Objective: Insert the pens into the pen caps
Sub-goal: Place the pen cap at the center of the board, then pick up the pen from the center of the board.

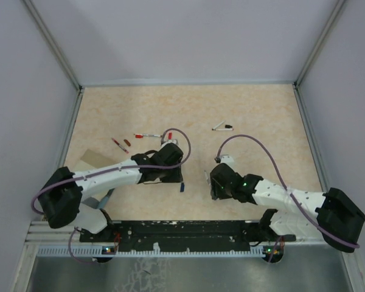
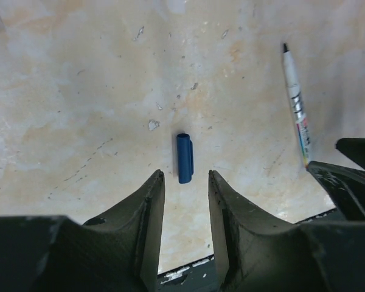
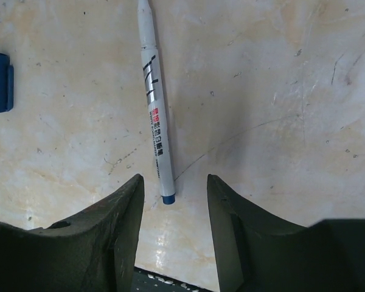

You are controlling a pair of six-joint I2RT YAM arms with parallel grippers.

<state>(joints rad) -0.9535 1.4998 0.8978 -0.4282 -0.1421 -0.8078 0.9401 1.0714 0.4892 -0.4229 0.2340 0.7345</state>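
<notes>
A dark blue pen cap point(image 2: 184, 158) lies on the table just ahead of my left gripper point(image 2: 185, 176), which is open and empty above it. The cap also shows in the top view point(image 1: 182, 187) and at the left edge of the right wrist view point(image 3: 0, 82). A white pen with a blue end point(image 3: 155, 103) lies just ahead of my right gripper point(image 3: 173, 179), which is open and empty, the blue end near its left finger. This pen also shows in the left wrist view point(image 2: 296, 103). In the top view the left gripper point(image 1: 173, 177) and right gripper point(image 1: 214, 182) face each other.
Farther back lie a red-ended pen point(image 1: 147, 135), a dark-red pen point(image 1: 118, 144) with a small red cap point(image 1: 126, 142) beside it, and a black-ended pen point(image 1: 222, 127). A tan card point(image 1: 94, 159) lies at the left. Walls enclose the table.
</notes>
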